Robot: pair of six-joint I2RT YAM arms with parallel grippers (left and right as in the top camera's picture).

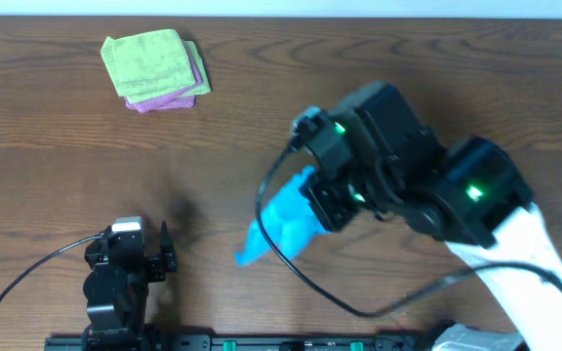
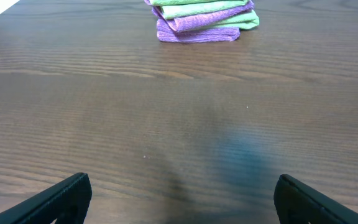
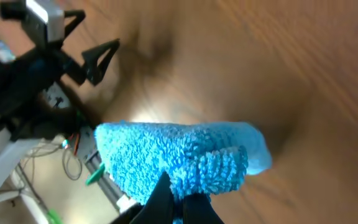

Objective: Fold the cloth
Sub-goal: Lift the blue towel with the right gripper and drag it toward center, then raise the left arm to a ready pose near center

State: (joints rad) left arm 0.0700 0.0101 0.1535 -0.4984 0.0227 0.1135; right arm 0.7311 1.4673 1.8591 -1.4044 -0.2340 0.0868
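Holding: right pincer [image 3: 179,200] clamped on bunched sky-blue cloth [image 1: 279,224], lifted above the surface's [image 1: 57,156] middle.
Idle: left pincer [image 2: 182,194] apart, empty.
Progress: green and purple cloths folded and stacked; blue cloth remains to fold.

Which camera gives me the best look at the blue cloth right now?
Right wrist: the cloth sits large and close, pinched in the right gripper's shut jaws. Overhead shows only part of it, poking out from under the right arm. Left wrist shows none of it.
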